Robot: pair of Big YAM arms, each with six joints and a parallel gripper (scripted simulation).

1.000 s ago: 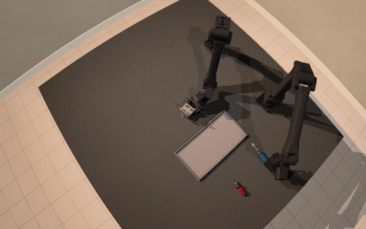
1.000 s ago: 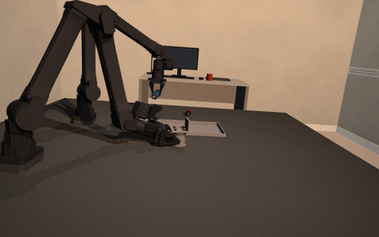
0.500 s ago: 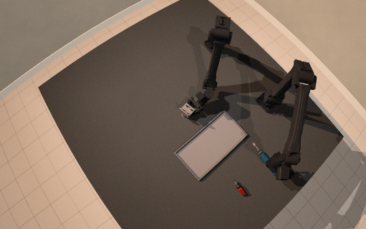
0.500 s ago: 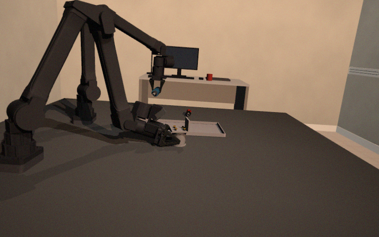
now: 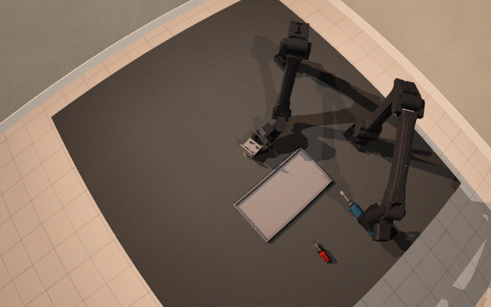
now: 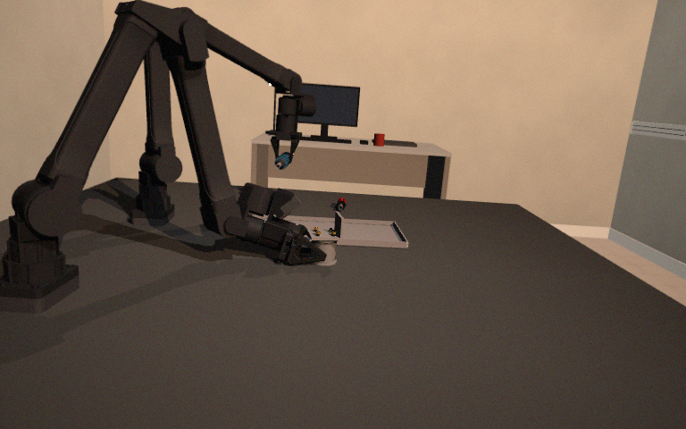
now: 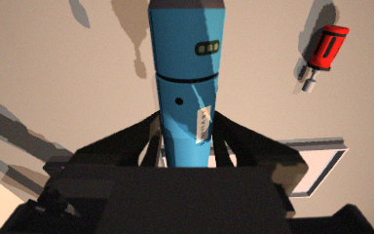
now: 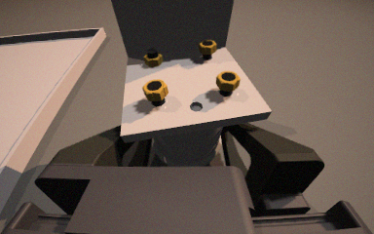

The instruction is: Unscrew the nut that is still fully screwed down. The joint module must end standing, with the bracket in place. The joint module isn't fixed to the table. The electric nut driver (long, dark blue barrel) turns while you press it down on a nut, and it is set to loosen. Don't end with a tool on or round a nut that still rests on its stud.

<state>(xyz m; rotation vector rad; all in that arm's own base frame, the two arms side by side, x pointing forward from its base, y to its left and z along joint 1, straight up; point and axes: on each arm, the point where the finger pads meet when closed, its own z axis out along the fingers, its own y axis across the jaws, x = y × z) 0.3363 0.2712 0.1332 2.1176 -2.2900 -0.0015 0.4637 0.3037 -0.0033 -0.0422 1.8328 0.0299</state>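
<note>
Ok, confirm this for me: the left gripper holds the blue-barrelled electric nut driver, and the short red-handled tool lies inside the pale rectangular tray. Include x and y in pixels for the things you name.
The short red-handled tool (image 5: 323, 256) (image 6: 340, 203) (image 7: 329, 47) isn't inside the pale rectangular tray (image 5: 251, 223) (image 6: 374, 244) (image 7: 317, 143) (image 8: 59, 97); the top view shows it outside, on the dark tabletop (image 5: 144, 162) (image 6: 354, 343). The left gripper (image 5: 363, 221) (image 6: 283, 155) (image 7: 187, 117) does hold the electric nut driver (image 5: 355, 210) (image 6: 283, 160) (image 7: 187, 58).
</note>
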